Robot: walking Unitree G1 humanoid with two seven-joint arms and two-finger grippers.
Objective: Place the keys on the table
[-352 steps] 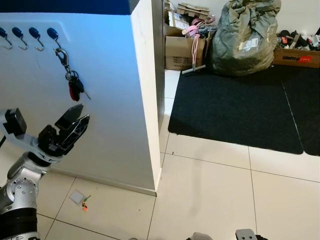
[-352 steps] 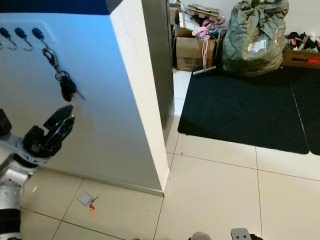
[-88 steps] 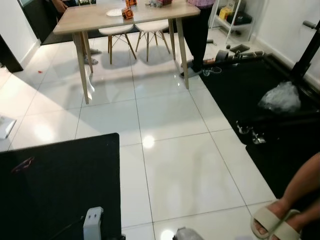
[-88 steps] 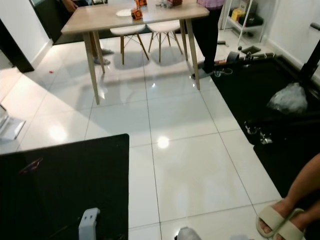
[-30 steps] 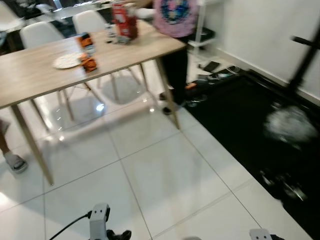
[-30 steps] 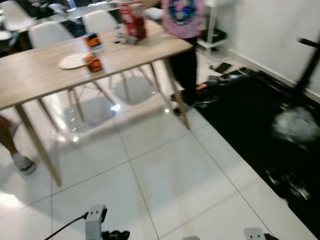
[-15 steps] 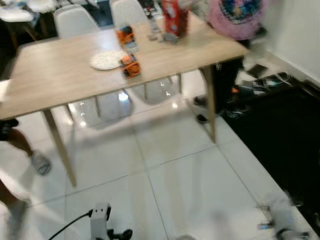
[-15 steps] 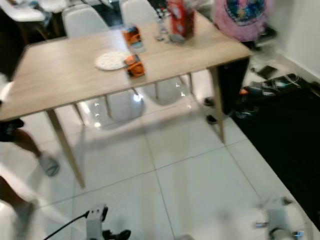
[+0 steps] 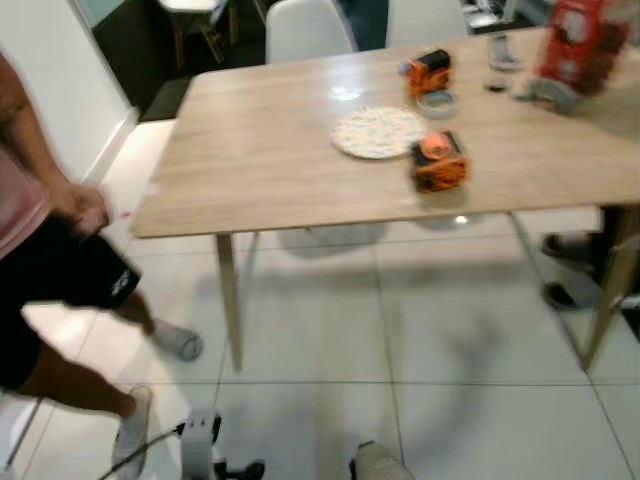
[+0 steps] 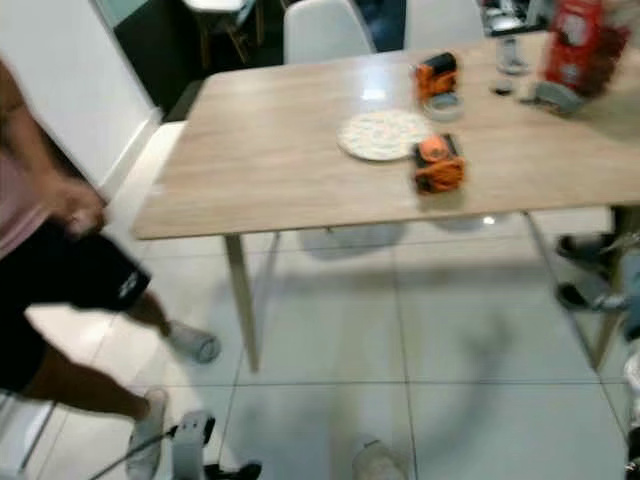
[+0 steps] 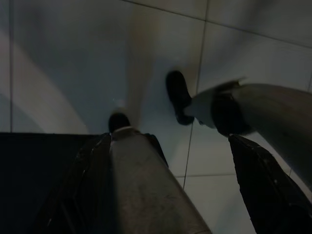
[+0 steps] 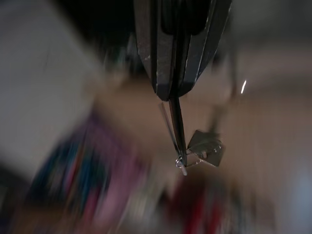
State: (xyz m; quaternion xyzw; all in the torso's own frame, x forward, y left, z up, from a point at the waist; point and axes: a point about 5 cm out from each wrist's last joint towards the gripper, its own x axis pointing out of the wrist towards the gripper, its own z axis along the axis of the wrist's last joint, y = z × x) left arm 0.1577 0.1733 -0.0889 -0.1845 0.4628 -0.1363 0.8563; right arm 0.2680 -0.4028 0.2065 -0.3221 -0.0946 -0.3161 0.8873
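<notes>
The keys (image 12: 202,148) are pinched by a long thin metal piece between the closed fingers of the right gripper (image 12: 175,73), sticking out from the tips. The left gripper (image 11: 195,161) hangs idle over the floor, fingers spread and empty. At twelve o'clock the table (image 9: 260,150) is seen; its bare near corner, short of the plate (image 9: 378,132), should be approached squarely, with a person (image 9: 50,270) passing at nine o'clock.

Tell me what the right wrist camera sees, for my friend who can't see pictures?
The right gripper has its two black fingers pinched shut on the keys, which stick out from their tips by a long thin metal piece, with the ring at its far end. Everything behind them is blurred.
</notes>
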